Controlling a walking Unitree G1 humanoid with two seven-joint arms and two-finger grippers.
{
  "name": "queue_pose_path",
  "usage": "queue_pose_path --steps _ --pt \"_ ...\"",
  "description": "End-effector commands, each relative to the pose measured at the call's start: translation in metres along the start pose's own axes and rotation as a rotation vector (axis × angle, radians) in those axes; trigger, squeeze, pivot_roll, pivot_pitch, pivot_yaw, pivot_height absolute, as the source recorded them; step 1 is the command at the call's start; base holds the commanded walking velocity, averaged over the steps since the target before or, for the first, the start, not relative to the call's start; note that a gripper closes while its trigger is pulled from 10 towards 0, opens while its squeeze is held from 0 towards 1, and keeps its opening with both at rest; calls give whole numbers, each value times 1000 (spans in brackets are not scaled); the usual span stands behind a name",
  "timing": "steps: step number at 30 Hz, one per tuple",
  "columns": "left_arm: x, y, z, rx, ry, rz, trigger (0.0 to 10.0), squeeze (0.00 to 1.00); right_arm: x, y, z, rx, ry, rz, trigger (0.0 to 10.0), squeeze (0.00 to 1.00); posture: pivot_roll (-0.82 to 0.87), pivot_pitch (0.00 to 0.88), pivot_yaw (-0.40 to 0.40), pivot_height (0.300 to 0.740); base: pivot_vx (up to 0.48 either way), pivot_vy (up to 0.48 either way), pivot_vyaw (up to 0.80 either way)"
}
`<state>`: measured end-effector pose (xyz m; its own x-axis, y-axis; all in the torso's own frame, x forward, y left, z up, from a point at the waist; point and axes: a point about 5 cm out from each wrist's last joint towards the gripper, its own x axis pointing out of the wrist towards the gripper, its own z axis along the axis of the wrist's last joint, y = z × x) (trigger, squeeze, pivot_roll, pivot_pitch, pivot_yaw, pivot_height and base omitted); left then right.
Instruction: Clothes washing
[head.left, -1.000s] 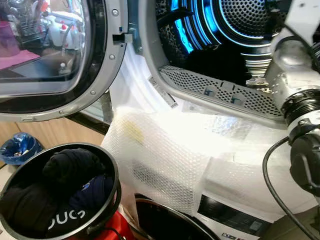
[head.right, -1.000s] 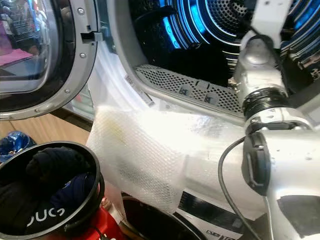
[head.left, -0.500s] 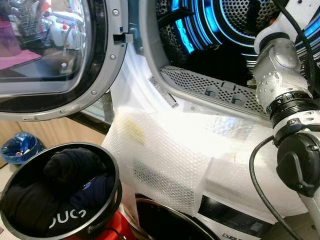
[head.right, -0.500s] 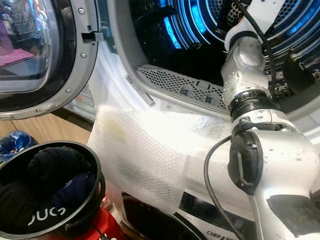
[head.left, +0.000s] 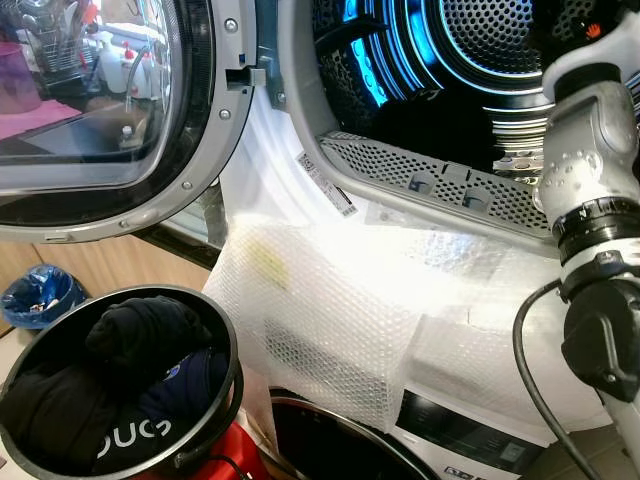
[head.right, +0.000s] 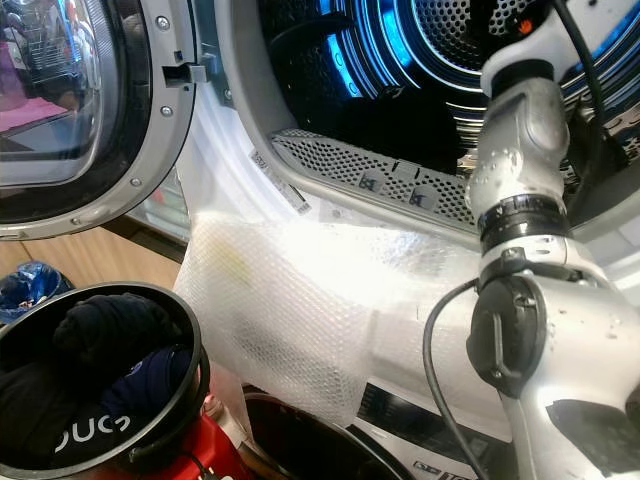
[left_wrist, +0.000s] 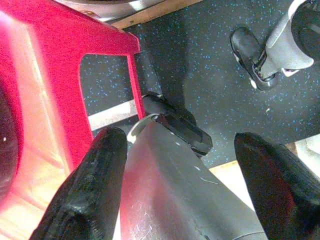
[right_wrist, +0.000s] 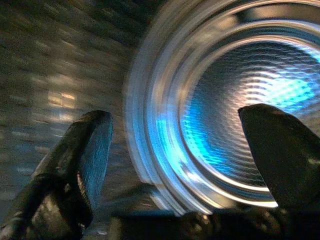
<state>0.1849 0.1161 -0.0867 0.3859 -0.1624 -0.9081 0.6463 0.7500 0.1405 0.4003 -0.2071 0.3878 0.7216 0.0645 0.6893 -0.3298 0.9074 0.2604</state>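
A black laundry basket (head.left: 228, 352) at the lower left holds dark clothes (head.left: 140, 335), a black bundle on top. Above it the machine's round door (head.left: 190, 150) stands swung open to the left. The drum (head.left: 470, 50) behind it is perforated and lit blue. My right arm (head.left: 590, 170) reaches up into the drum's opening. In the right wrist view the right gripper (right_wrist: 175, 125) is open inside the drum with nothing between its fingers. My left gripper (left_wrist: 180, 140) hangs open beside a red stool (left_wrist: 45, 75), above the dark speckled floor.
Bubble wrap (head.left: 330, 310) drapes over the lower machine, below the grey perforated filter strip (head.left: 430, 180) at the drum's lip. A second round door (head.left: 330, 440) shows at the bottom. A blue bag (head.left: 40, 295) lies on the floor at the left. My foot (left_wrist: 250, 50) is near the stool.
The right arm's silver joint swung left half a second ago and has now moved back to the right, still reaching into the drum. Basket and door are unchanged.
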Motion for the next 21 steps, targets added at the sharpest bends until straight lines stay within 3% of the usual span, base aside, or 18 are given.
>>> queue_pose_path --steps 1,2,4,6,9,10,12,13,14,17,18,19,20,21 --pt "0 -7 -7 12 31 -32 10000 0 1 5 9 46 -54 91 10000 0 -56 33 -62 740 0 0 0" --pt "1 -7 -7 10 31 -32 10000 0 -6 10 6 109 -64 174 10000 0 -56 32 -63 740 0 0 0" --pt "1 -7 -7 9 31 -32 10000 0 -9 12 4 141 -69 208 10000 0 -56 32 -63 740 0 0 0" --pt "1 -7 -6 8 31 -32 10000 0 -25 21 1 225 -85 355 10000 0 -59 32 -64 740 0 0 0" --pt "1 -7 -5 9 29 -33 10000 0 -53 32 5 439 -123 508 10000 0 -63 30 -61 740 0 0 0" --pt "1 -7 -5 9 29 -33 10000 0 -61 37 9 500 -133 563 10000 0 -63 30 -61 740 0 0 0" --pt "1 -6 -5 12 29 -33 10000 0 -90 63 22 673 -127 802 10000 0 -65 29 -63 740 0 0 0" --pt "1 -6 -5 12 29 -33 10000 0 -90 63 22 673 -127 802 10000 0 -65 29 -63 740 0 0 0" --pt "0 -6 -5 12 29 -33 10000 0 -104 75 26 730 -110 904 10000 0 -67 29 -63 740 0 0 0" --pt "1 -7 -4 15 29 -36 10000 0 -153 104 19 860 26 1122 10000 0 -69 29 -67 740 0 0 0" --pt "1 -7 -4 16 29 -36 10000 0 -186 114 -1 882 183 1161 10000 0 -67 27 -69 740 0 0 0" --pt "1 -7 -4 16 29 -36 10000 0 -186 114 -1 882 183 1161 10000 0 -67 27 -69 740 0 0 0" --pt "1 -6 -4 16 28 -36 10000 0 -213 113 -26 874 353 1127 10000 0 -68 28 -69 740 0 0 0" --pt "1 -6 -4 16 28 -36 10000 0 -224 111 -36 885 415 1095 10000 0 -68 28 -69 740 0 0 0"
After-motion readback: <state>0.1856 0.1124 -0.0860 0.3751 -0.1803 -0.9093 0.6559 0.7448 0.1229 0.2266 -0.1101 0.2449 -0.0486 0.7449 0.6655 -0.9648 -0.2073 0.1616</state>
